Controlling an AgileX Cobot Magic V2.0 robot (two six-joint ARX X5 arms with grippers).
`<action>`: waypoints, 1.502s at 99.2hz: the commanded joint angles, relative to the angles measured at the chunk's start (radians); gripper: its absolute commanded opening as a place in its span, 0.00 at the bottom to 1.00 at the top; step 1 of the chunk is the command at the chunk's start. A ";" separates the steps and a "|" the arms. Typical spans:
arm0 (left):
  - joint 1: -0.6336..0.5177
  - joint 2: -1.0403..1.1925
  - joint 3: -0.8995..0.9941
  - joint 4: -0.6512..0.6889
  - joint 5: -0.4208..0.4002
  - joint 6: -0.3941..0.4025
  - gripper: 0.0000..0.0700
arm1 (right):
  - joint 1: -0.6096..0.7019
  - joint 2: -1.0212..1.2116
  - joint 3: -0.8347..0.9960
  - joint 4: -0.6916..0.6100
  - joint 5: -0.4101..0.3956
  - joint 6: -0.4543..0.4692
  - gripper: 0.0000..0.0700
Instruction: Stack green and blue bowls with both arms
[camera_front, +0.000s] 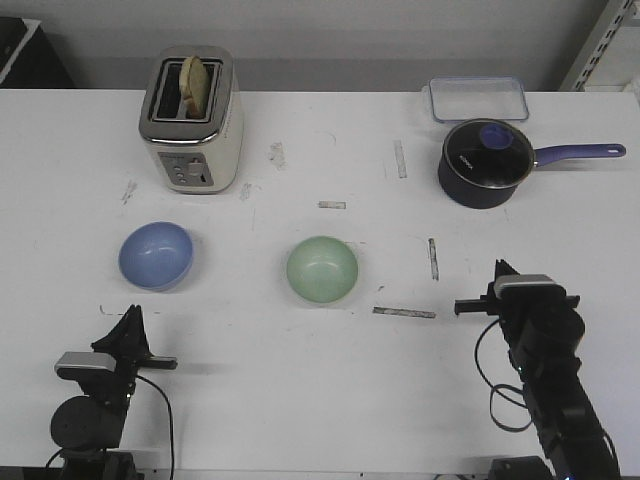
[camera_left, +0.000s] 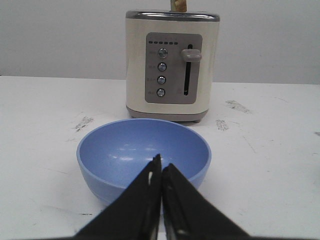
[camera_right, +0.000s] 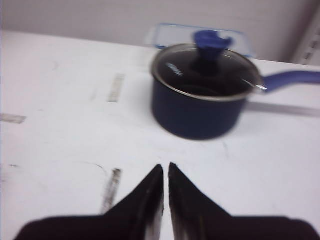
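Two grippers were held well above the white counter (camera_front: 300, 400), both with their pointed fingers pressed together and holding nothing. The left gripper (camera_left: 161, 170) pointed straight at the blue bowl (camera_left: 144, 156), its tips overlapping the bowl in the wrist view; from the front the left gripper (camera_front: 130, 318) stood a little nearer than the blue bowl (camera_front: 156, 255) and apart from it. The right gripper (camera_right: 165, 171) hovered over bare counter, aimed toward a dark blue saucepan (camera_right: 202, 97) with a glass lid and a long handle; in the front view the right gripper (camera_front: 500, 268) was well apart from that saucepan (camera_front: 484, 165). The green bowl (camera_front: 322, 270) rested upright and empty between the two arms, well apart from the blue one. Behind the blue bowl stood a cream toaster (camera_front: 192, 122) with bread in one slot, and a clear container (camera_front: 478, 99) lay behind the saucepan.
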 joint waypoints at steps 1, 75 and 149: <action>0.001 -0.002 -0.021 0.013 -0.003 0.008 0.00 | -0.008 -0.051 -0.045 0.021 0.000 0.035 0.01; 0.001 -0.002 -0.021 0.013 -0.002 0.008 0.00 | -0.027 -0.606 -0.151 -0.083 0.000 0.031 0.01; 0.001 -0.002 -0.012 0.065 -0.003 0.001 0.00 | -0.027 -0.624 -0.151 -0.047 0.000 0.032 0.01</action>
